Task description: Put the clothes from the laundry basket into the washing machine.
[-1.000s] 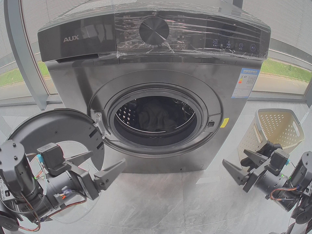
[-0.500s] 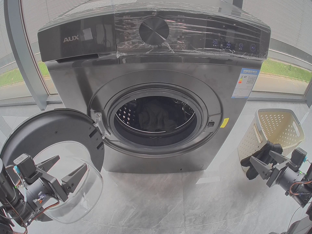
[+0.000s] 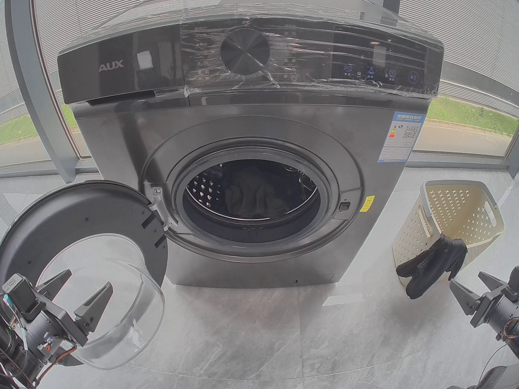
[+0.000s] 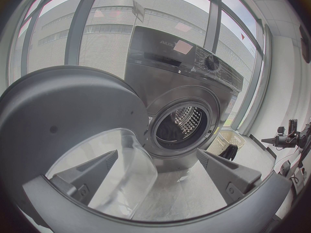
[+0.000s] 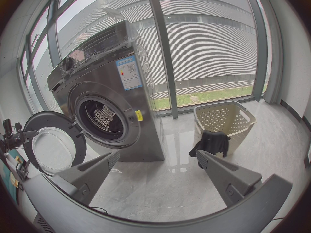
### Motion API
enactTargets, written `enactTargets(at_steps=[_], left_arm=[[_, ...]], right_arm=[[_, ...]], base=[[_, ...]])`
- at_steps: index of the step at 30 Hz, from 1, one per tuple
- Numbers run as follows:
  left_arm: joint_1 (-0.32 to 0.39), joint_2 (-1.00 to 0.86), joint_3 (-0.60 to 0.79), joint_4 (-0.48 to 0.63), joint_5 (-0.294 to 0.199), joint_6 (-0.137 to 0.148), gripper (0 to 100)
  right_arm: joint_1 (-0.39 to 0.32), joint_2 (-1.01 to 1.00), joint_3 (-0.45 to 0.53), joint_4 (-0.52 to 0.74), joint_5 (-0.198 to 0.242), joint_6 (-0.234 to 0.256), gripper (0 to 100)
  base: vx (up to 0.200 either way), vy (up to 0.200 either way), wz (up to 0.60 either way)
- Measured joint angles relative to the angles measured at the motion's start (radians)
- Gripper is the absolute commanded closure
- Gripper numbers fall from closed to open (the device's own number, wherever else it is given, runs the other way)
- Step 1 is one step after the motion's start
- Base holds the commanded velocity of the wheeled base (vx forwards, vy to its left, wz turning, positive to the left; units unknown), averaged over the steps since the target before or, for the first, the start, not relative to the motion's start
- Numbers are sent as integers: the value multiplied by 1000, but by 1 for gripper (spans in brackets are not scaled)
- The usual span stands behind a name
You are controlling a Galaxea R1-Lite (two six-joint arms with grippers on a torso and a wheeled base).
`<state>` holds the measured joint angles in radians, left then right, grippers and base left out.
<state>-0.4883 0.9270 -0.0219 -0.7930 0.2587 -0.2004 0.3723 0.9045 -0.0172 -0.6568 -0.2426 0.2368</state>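
Observation:
The grey washing machine (image 3: 248, 136) stands in front of me, its round door (image 3: 81, 244) swung open to the left. Dark clothes (image 3: 254, 193) lie inside the drum (image 4: 181, 127). A cream laundry basket (image 3: 459, 212) sits on the floor to the right, with a black garment (image 3: 432, 263) draped over its front rim (image 5: 212, 143). My left gripper (image 3: 75, 293) hangs open low at the left, in front of the door. Low at the right, my right gripper (image 3: 478, 290) is open just below the black garment, holding nothing.
Grey floor tiles (image 3: 281, 330) spread out in front of the machine. Tall windows with grey frames (image 3: 32, 82) run behind it. The door's clear bowl (image 3: 108, 303) juts out close to my left gripper.
Both arms have drawn back and down toward the lower corners of the head view. The head view has shifted slightly, so the machine sits a bit further left.

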Motion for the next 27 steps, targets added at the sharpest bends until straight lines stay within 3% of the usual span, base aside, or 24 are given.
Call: enactTargets(at_steps=[12,17,27], left_arm=[[27,-253,5,251,0,29,0],[75,-335,5,317,-4,35,0],[189,-521,4,491,-49,49,0]], right_arm=[[-130,-281,0,232,19,-45,0],[-179,-394,0,316,48,-73,0],[-315,-739,0,587,210,-150,0]], base=[[0,-200,0],[0,0,0],[0,0,0]])
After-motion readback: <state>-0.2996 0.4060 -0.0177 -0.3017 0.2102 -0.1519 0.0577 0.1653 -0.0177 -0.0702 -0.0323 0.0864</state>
